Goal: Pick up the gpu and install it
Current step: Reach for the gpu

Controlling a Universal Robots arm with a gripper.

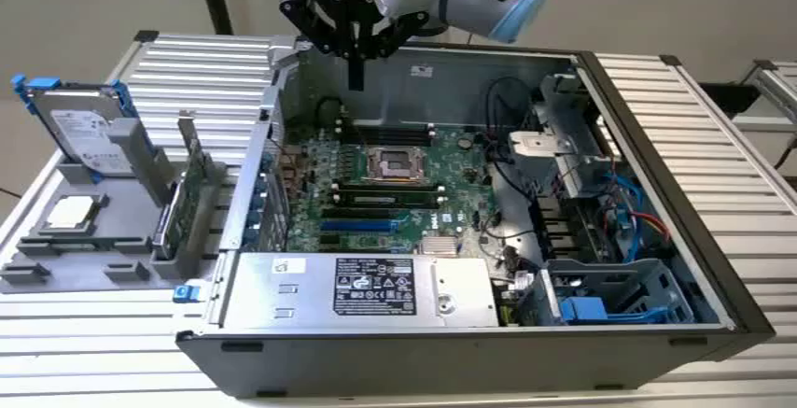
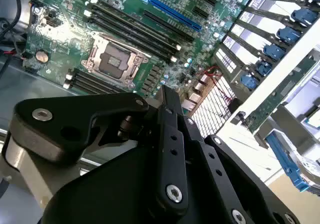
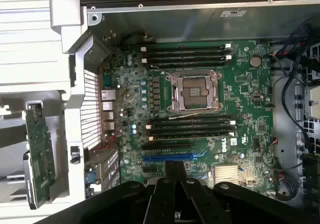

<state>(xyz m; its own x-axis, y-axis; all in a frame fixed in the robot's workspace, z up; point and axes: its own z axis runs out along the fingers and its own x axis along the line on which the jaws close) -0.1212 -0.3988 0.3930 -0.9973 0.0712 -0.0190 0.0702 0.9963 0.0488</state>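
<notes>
We see an open computer case [image 1: 660, 137] lying on a ribbed metal table [image 1: 75, 352], with its large green motherboard [image 1: 373, 198] exposed. The robot's gripper [image 1: 356, 79] hangs above the far side of the case, over the motherboard. Its two black fingers are pressed together and hold nothing.

The gpu [image 1: 187, 204], a green card, stands upright on edge in a grey holder [image 1: 50, 273]. It is outside the case on the exterior view's left, just beside the case wall, and its silver bracket points upward. It is well apart from the gripper. In the first wrist view we see the gpu [image 3: 37, 149] at a slant beyond the case wall.

A silver hard drive [image 1: 81, 133] with blue clips stands in the same holder, farther back.
</notes>
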